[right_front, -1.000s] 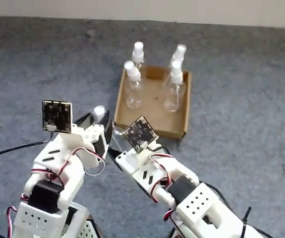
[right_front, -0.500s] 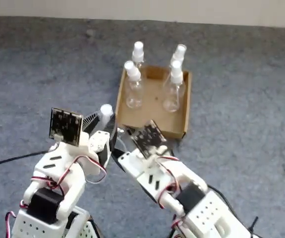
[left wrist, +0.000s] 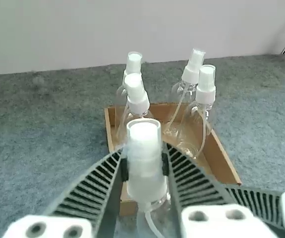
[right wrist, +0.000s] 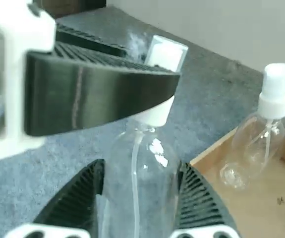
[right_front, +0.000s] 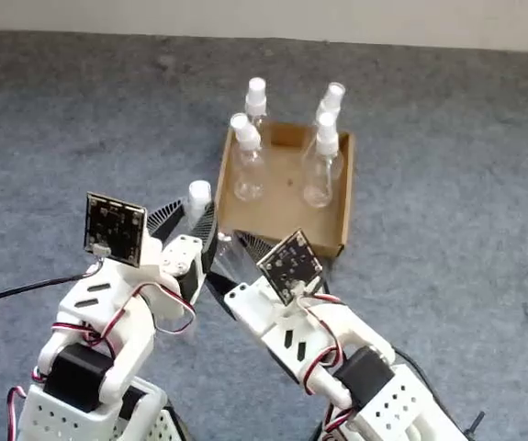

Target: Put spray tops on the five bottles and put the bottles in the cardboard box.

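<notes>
My left gripper (left wrist: 143, 158) is shut on a white spray top (left wrist: 144, 156), which sits on the neck of a clear bottle (right wrist: 140, 183). The top's thin tube hangs down inside the bottle. My right gripper (right wrist: 140, 173) is shut on the bottle's body, just below the left gripper's dark finger (right wrist: 97, 99). In the high view the spray top (right_front: 199, 195) and the held bottle (right_front: 230, 248) hang just in front of the cardboard box's (right_front: 337, 241) near left corner. Several capped bottles (right_front: 248, 165) stand upright in the box.
Grey carpet surrounds the box, with free room to its left and right. The capped bottles stand in two pairs, at the left and right (right_front: 319, 165) of the far half of the box; bare cardboard floor (right_front: 282, 216) lies in front of them. A pale wall runs behind.
My left gripper has carried the spray top forward towards the box's near left corner. The right gripper has risen, with the bottle still in its grip.
</notes>
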Controlling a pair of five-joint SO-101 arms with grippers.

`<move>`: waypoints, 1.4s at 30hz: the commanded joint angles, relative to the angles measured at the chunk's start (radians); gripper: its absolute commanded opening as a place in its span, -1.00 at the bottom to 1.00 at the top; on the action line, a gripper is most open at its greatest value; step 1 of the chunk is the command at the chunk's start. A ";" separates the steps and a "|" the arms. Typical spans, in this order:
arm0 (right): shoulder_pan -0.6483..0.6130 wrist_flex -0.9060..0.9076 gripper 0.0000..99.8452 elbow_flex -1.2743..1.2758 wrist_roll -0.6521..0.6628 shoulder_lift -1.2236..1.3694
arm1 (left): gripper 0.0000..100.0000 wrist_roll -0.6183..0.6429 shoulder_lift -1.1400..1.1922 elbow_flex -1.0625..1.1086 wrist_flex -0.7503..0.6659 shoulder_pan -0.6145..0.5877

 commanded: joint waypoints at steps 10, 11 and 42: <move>0.012 -0.087 -0.99 -0.035 0.115 -0.079 | -0.61 -0.083 0.012 -0.097 0.023 0.018; 0.012 -0.087 -0.99 -0.035 0.115 -0.079 | -0.59 -0.083 0.012 -0.104 0.023 0.018; 0.202 -0.173 -0.99 -0.242 0.114 0.329 | -0.44 -0.242 -0.341 0.061 0.155 -0.108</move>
